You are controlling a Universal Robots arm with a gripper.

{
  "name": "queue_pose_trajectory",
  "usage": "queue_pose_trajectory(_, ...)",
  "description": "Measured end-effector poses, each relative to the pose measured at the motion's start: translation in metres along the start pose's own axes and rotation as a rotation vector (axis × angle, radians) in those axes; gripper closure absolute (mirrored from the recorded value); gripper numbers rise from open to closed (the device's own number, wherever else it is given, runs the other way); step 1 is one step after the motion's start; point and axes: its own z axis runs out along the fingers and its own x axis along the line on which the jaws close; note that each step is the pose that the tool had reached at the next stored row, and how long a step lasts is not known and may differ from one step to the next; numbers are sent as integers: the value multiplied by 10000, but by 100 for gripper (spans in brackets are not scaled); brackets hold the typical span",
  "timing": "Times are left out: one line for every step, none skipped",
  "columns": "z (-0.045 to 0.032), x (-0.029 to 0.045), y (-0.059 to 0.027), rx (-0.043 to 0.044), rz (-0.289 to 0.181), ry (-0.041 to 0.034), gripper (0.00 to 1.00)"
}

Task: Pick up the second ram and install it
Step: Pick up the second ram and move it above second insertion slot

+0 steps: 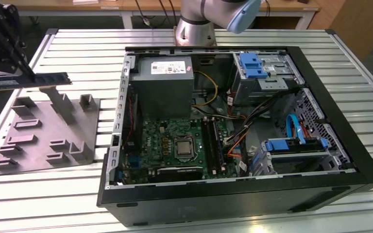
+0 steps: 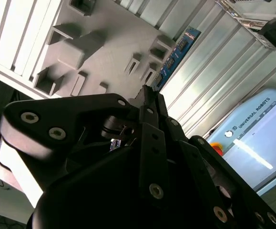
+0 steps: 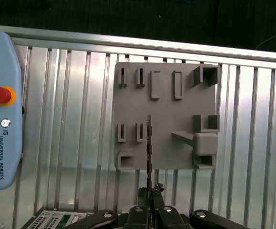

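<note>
One memory stick (image 1: 50, 78) pinched by the pincer (image 1: 25, 72), held level over the grey tray (image 1: 37, 138) on the table (image 1: 76, 48). We see it toward the exterior view's left, apart from the open computer case (image 1: 238, 196).

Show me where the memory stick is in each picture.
Exterior view: memory stick at the exterior view's left, level above the grey tray.
Second wrist view: memory stick juts from the gripper, near the grey tray.
First wrist view: memory stick edge-on, a thin line across the grey tray.
Shared landmark: the grey tray.
</note>
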Motion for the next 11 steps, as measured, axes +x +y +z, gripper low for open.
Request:
queue_pose_trajectory(0, 1, -16, 1, 0, -1, 86)
queue_pose_trajectory(0, 2, -32, 0, 0, 0, 86)
queue_pose_trajectory(0, 3, -48, 0, 0, 0, 86)
queue_pose_trajectory(0, 4, -64, 0, 0, -1, 86)
queue_pose_trajectory(-1, 5, -79, 0, 0, 0, 86)
queue_pose_trajectory(-1, 6, -94, -1, 0, 1, 86)
queue_pose_trajectory(-1, 7, -110, 0, 0, 0, 86)
queue_pose_trajectory(-1, 8, -127, 0, 0, 0, 86)
queue_pose_trajectory(-1, 8, -144, 1, 0, -1, 86)
queue_pose_trajectory(-1, 10, -162, 1, 1, -1, 86)
queue_pose_trajectory(-1, 11, -181, 0, 0, -1, 86)
